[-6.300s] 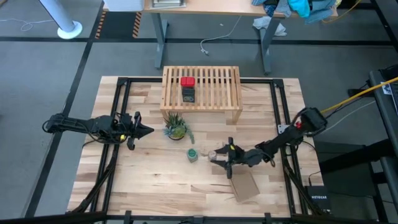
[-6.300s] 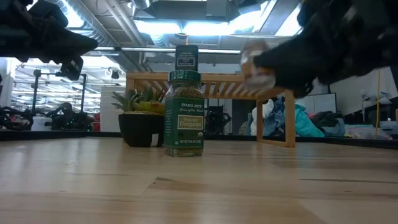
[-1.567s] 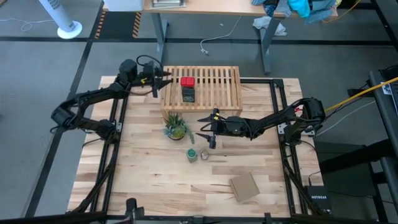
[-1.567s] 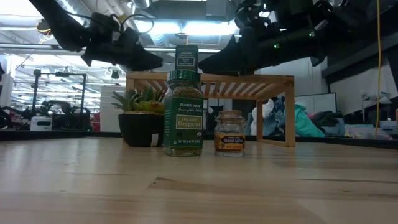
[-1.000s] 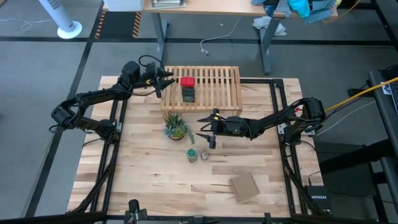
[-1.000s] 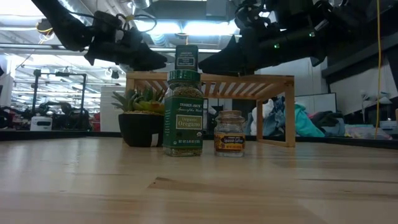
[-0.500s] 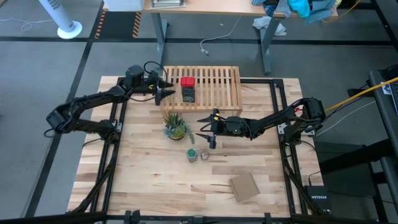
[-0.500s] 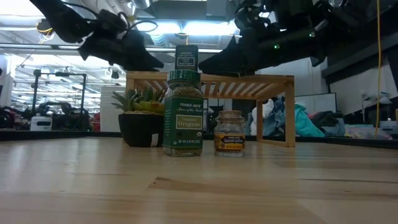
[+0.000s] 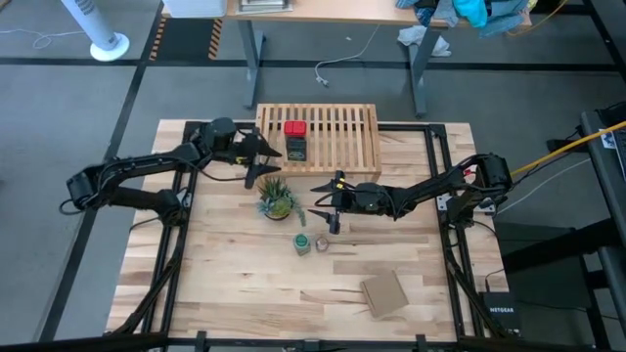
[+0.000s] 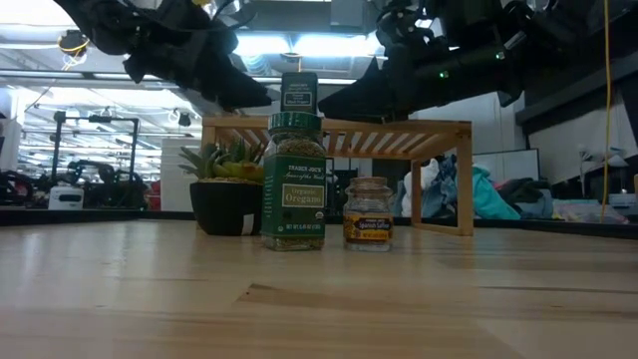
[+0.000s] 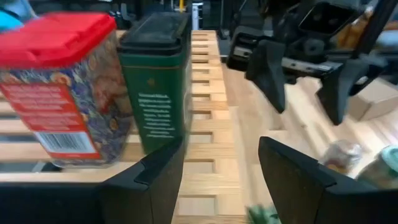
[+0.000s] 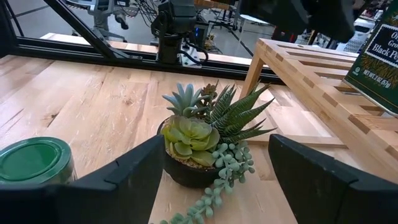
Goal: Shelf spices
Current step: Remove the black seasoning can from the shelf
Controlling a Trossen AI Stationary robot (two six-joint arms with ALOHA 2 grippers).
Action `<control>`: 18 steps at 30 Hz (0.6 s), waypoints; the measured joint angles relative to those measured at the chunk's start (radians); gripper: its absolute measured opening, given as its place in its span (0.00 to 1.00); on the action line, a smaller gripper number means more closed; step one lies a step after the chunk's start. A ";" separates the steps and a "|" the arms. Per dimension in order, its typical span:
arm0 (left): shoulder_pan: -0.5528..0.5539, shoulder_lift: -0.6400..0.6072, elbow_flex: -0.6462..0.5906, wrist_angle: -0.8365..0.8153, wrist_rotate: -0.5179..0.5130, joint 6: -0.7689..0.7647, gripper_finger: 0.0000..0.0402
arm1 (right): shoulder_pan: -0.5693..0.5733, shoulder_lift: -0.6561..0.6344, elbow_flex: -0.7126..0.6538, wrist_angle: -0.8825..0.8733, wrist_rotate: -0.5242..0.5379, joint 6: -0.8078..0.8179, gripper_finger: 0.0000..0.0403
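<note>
The shelf (image 9: 317,137) is standing toward 12 o'clock on the counter (image 9: 235,284), seen from above. Two spices are sitting on its slats near its 9 o'clock end: the red tin (image 9: 294,128), and the dark tin (image 9: 295,150) touching it on the 6 o'clock side. The other two are resting on the counter near its middle: the green-capped jar (image 9: 303,242), and the small brownish jar (image 9: 322,242) just beside it at 3 o'clock. A potted plant (image 9: 276,198) is sitting between the shelf and these jars, toward 11 o'clock of the green cap. A flat cardboard piece (image 9: 384,293) is lying well apart toward 5 o'clock.

The left gripper (image 9: 262,159) is hovering at the 9 o'clock front corner of the shelf, just beside the dark tin and above the plant, with its jaws apart and holding nothing; its wrist camera is looking straight at both tins. The right gripper (image 9: 328,202) is hanging above the counter at about 1 o'clock of the two jars, jaws spread wide and empty. How high either gripper is hanging cannot be told with certainty from above.
</note>
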 joint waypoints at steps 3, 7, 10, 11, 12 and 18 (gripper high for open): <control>-0.008 0.000 0.000 0.004 -0.028 0.022 0.50 | 0.000 0.000 0.000 0.001 0.000 0.000 0.72; -0.008 0.000 0.000 0.003 -0.067 0.018 0.50 | 0.000 0.000 0.000 0.002 0.000 0.000 0.72; -0.009 0.000 0.000 0.005 -0.074 0.019 0.50 | 0.000 0.000 0.000 0.002 0.000 0.000 0.72; -0.009 0.000 0.000 0.007 -0.074 0.028 0.50 | 0.000 0.000 0.000 0.002 0.000 0.000 0.72; -0.009 0.000 0.000 0.007 -0.074 0.032 0.50 | 0.000 0.000 0.000 0.002 0.000 0.000 0.72; -0.009 0.000 0.000 -0.004 -0.074 -0.016 0.50 | 0.000 0.000 0.000 0.001 0.000 0.000 0.72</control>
